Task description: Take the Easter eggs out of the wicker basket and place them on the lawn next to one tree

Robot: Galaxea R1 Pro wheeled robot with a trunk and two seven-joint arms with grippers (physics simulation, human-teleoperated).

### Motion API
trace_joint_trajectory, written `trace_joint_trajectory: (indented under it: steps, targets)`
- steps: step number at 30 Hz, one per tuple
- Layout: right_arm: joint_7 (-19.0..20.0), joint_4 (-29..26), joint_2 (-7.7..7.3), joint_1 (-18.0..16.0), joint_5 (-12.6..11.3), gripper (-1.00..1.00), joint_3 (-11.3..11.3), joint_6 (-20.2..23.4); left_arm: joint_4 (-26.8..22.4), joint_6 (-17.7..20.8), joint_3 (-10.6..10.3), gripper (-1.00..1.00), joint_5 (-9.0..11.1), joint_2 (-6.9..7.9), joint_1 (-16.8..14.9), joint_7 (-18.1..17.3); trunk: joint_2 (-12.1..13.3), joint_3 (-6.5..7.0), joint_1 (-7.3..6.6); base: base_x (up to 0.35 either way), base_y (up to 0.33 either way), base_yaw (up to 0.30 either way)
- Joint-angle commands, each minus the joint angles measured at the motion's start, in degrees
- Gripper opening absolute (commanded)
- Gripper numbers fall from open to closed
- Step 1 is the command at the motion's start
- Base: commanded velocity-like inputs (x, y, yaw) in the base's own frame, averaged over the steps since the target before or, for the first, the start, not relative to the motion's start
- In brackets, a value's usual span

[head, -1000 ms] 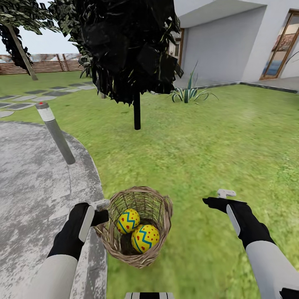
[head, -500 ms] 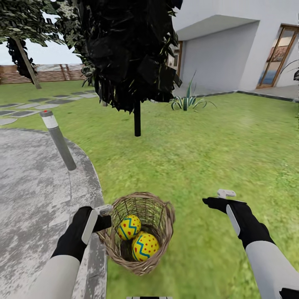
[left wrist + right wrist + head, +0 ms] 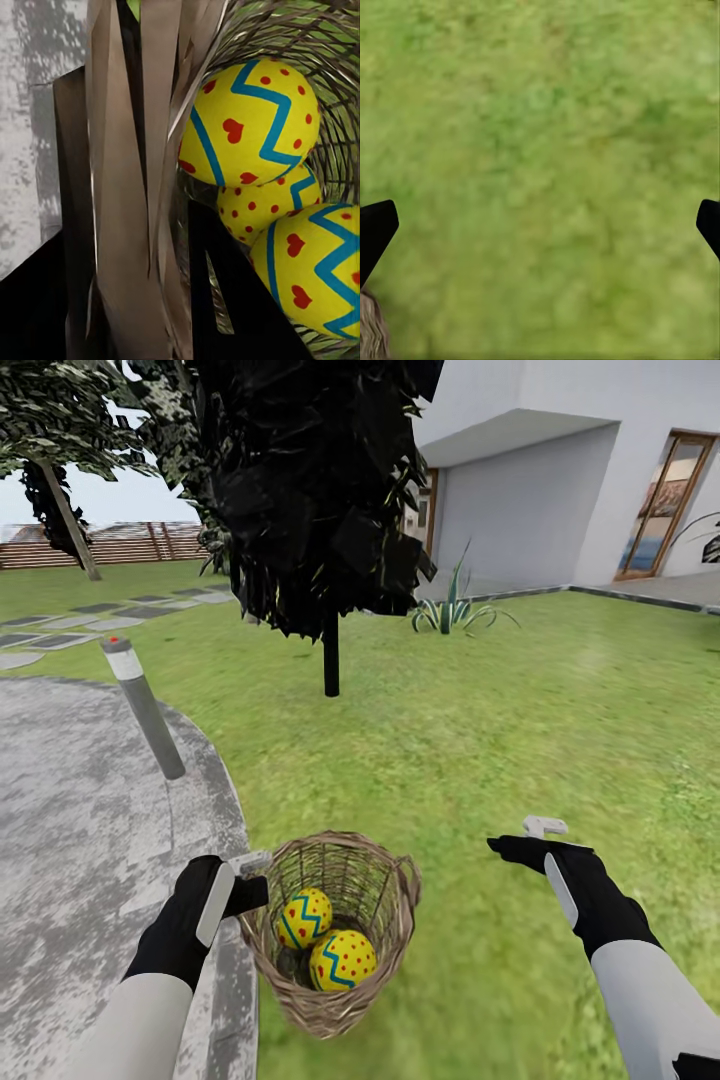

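- Left gripper [image 3: 250, 865]: closed on the wicker basket [image 3: 390, 880] wall, one finger [image 3: 225, 300] inside and one outside, apparently to carry it whole.
- Three eggs [image 3: 251, 124] sit nested inside the basket, none removed.
- Right gripper [image 3: 520, 840]: jaws wide, empty, hovering over the lawn [image 3: 520, 710], likely kept free for picking.
- Dark tree [image 3: 330, 650] stands well ahead; grey patio [image 3: 80, 810] lies on the left.

We're out in a home garden: green lawn [image 3: 520, 700] all around, a grey stone patio [image 3: 80, 810] at nine o'clock, a dark tree [image 3: 320, 490] at twelve, and a white house [image 3: 560, 470] with a glazed door [image 3: 660, 505] at two.
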Motion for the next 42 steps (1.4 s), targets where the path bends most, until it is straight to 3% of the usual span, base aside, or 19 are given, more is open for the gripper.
trace_joint_trajectory:
  steps: [1,10,36,37,39,42]
  targets:
    - [0.21,-0.06,0.01,-0.02,-0.09,1.0,-0.12,0.3,-0.06,0.1,0.12,-1.0,1.21,-0.06,-0.03,0.49,0.39,0.13,-0.24,0.0,0.0,0.0]
    - [0.21,-0.09,0.13,-0.02,-0.05,1.0,-0.12,0.22,-0.06,0.1,0.11,-1.0,1.21,-0.06,-0.06,0.5,4.0,1.81,-2.21,0.0,0.0,-0.023]
    - [0.12,-0.21,0.04,-0.02,0.04,1.0,-0.04,0.21,-2.74,0.34,0.11,-1.0,1.42,-0.31,-0.17,0.49,14.43,8.02,-7.92,0.0,0.0,-0.243]
    - [0.12,-0.13,0.07,-0.02,0.04,1.0,-0.04,0.21,-2.77,0.36,0.08,-1.0,2.3,-0.32,-0.17,0.49,14.83,8.26,-8.14,0.0,0.0,-0.245]
    - [0.05,0.13,0.17,-0.02,0.04,1.0,-0.04,0.21,-3.09,0.29,-0.89,-1.0,5.98,-0.17,-0.17,0.52,15.63,8.74,-8.58,0.0,0.0,-0.244]
    - [-0.04,0.2,0.12,-0.02,0.04,1.0,-0.04,0.21,-3.81,0.28,-2.21,-1.0,7.14,0.12,-0.17,0.57,16.84,9.45,-9.24,0.0,0.0,-0.245]
